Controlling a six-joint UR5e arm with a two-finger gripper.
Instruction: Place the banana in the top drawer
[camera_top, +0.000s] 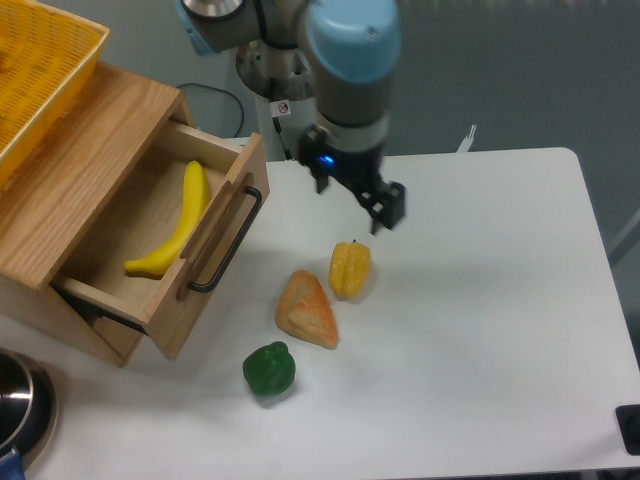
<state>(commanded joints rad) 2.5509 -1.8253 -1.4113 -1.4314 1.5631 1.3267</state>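
Observation:
The banana (180, 224) lies loose inside the top drawer (214, 268), which is pulled out from the wooden cabinet (70, 170) at the left. Its black bar handle (226, 243) faces the table. My gripper (353, 204) hangs over the white table to the right of the drawer, high above the yellow pepper. Its fingers (390, 205) stand apart, open, with nothing between them.
A yellow bell pepper (350, 268), an orange wedge-shaped item (308, 310) and a green pepper (268, 369) lie on the table in front of the drawer. A yellow mesh basket (40, 60) sits on the cabinet. A metal pot (20, 405) is at the bottom left.

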